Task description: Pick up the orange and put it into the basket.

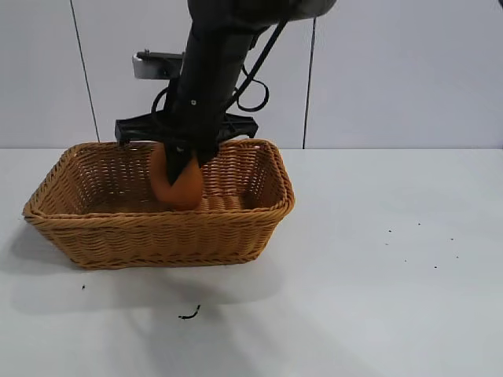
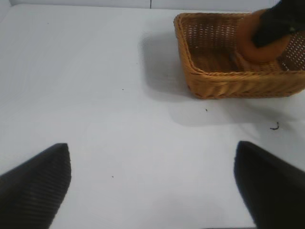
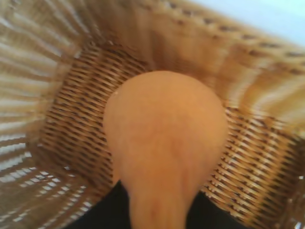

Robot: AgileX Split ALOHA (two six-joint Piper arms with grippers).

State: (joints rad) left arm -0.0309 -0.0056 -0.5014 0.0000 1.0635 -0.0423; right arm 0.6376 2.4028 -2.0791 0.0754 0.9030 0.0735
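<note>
The right gripper is seen lowered inside the wicker basket, with the orange between its dark fingers; whether the jaws are clamped on the fruit or already released cannot be told, since the fingers are largely hidden behind it. The orange is placed within the basket's walls, near the middle of the floor and toward the far side, low over the weave or resting on it; contact is not clear.

Risk is judged as slight: if the fruit sticks to a finger while the arm is raised, it could be dragged upward, or it could roll against a wall once freed.

The orange is seen as matte, dull orange, lumpy and tapering, much smaller than the basket, which stands toward the table's left side. The left gripper is parked apart, its fingers spread.
</note>
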